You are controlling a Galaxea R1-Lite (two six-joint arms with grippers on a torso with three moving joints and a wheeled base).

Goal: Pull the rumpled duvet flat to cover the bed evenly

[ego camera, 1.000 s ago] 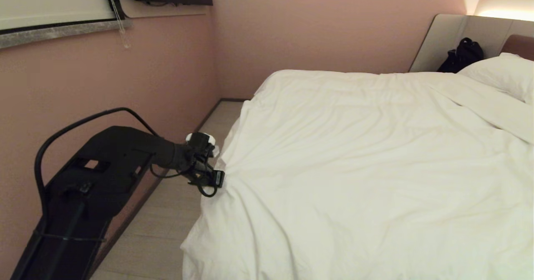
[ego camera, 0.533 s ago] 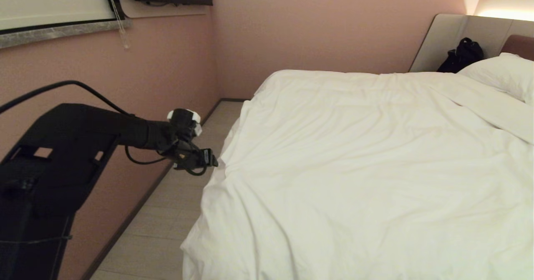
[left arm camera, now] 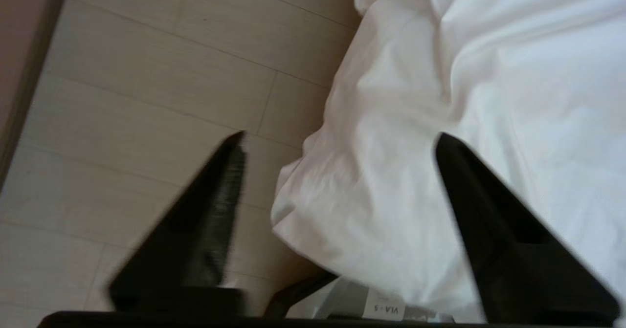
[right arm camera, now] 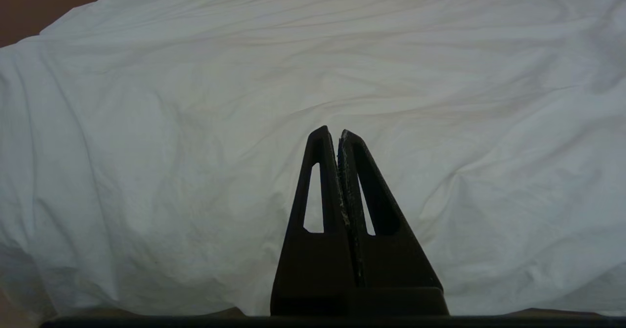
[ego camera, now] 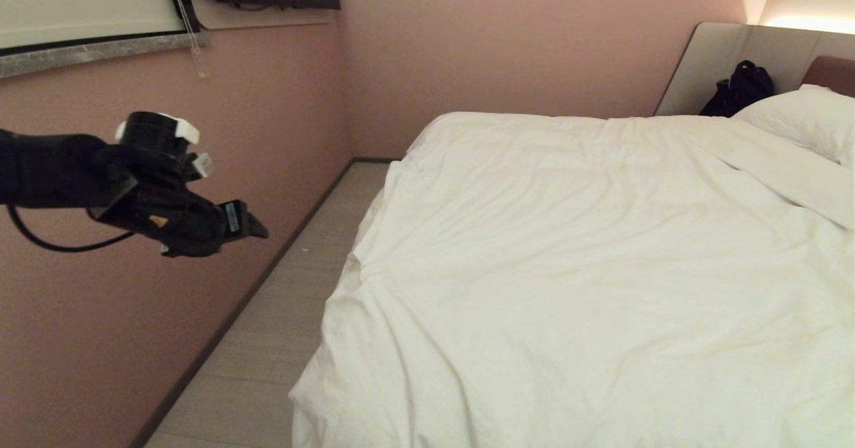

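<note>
The white duvet [ego camera: 588,268] lies spread over the bed [ego camera: 721,61], wrinkled, with its left edge hanging down toward the floor. My left gripper [ego camera: 257,229] hangs in the air well to the left of the bed, over the floor strip by the wall, apart from the duvet. In the left wrist view the left gripper [left arm camera: 340,135] stands open and empty, with the duvet's hanging edge [left arm camera: 391,181] below it. The right gripper [right arm camera: 333,131] is shut on nothing, pointing at the duvet [right arm camera: 195,122], and is outside the head view.
A pink wall [ego camera: 167,314] runs close along the left of a narrow strip of pale floor [ego camera: 267,354]. A white pillow [ego camera: 805,117] and a black bag [ego camera: 738,87] sit at the headboard end. A window ledge [ego camera: 100,47] lies above the left arm.
The left gripper has let go of the duvet's left edge and pulled up and away to the left toward the wall. The duvet edge has settled slightly.
</note>
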